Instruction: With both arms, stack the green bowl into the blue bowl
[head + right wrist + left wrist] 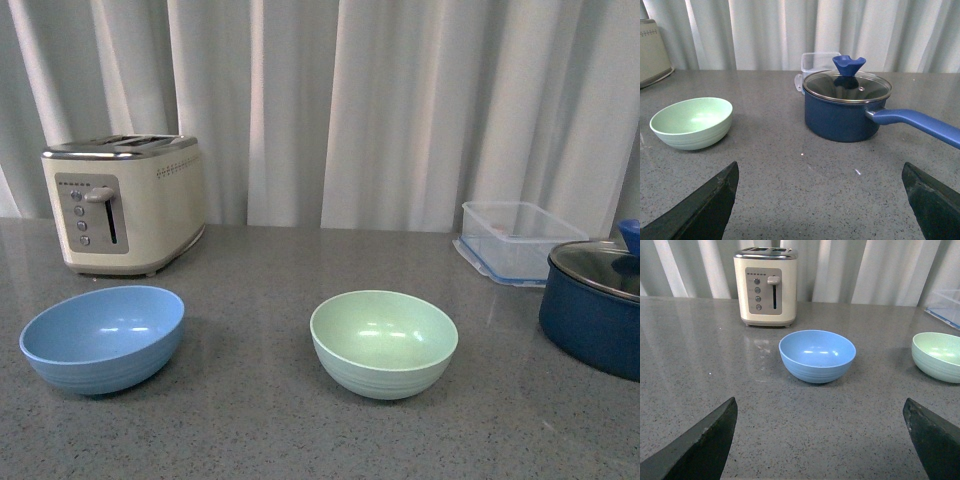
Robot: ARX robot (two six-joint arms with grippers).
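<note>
Left gripper (819, 401), right gripper (820, 163): jaws wide apart, gripping nothing

The worktop (270, 430) is grey and speckled, with a slight shine. Near its front edge, the blue bowl (103, 338) stands on the left and the green bowl (384, 343) near the middle, both upright, empty and well apart. Behind the blue bowl stands a cream toaster (123, 203), and on the right side there are a clear box (518, 241) at the back and a dark blue pot (593, 315) with a glass lid (600, 268) just in front of it.
</note>
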